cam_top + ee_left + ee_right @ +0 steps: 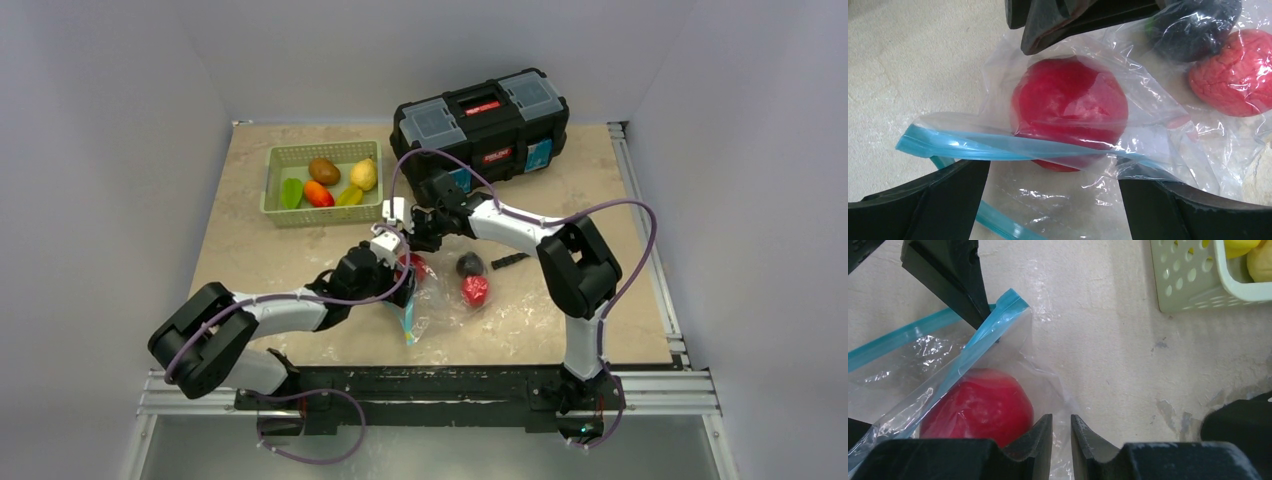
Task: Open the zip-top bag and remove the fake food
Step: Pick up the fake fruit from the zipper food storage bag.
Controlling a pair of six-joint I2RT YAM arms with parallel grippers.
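The zip-top bag (435, 305) lies mid-frame in the top view. The left gripper (1054, 192) gapes wide and empty, straddling the bag. The right gripper (1061, 437) shows only a slit between its jaws, apparently nipping bag film. A pull could slip off that thin film, or drag the red fake food (1068, 112) against the teal zip strip (973, 145).

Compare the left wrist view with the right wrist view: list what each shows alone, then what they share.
Left wrist only: a dark fruit and a bumpy red fruit deeper in the bag. Right wrist only: the green basket holding yellow fruit. Both: the smooth red fruit inside that bag, its blue zip strip, and the tan table.
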